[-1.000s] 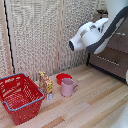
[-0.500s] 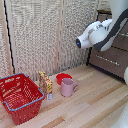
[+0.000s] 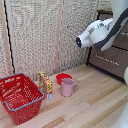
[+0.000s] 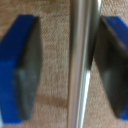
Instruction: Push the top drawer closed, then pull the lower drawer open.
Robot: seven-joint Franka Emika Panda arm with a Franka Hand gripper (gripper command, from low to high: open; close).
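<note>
Two blue fingers are closed on a silver bar handle on a wood-grain drawer front; which drawer it belongs to I cannot tell. Outside, the lower drawer sits at the exterior view's right, beside woven wall panels. On the light wooden floor stand a red basket, pink mug and red bowl.

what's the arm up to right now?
The Panda arm has just pushed in a drawer of the unit at the exterior view's right. In the wrist view, the pincer is nearly closed, its blue-backed pads gripping a slim silver bar handle against a wood-grain front. Which drawer that is, the frames don't settle. On the floor sit a red basket, a pink mug, a red bowl and a small box, untouched.
</note>
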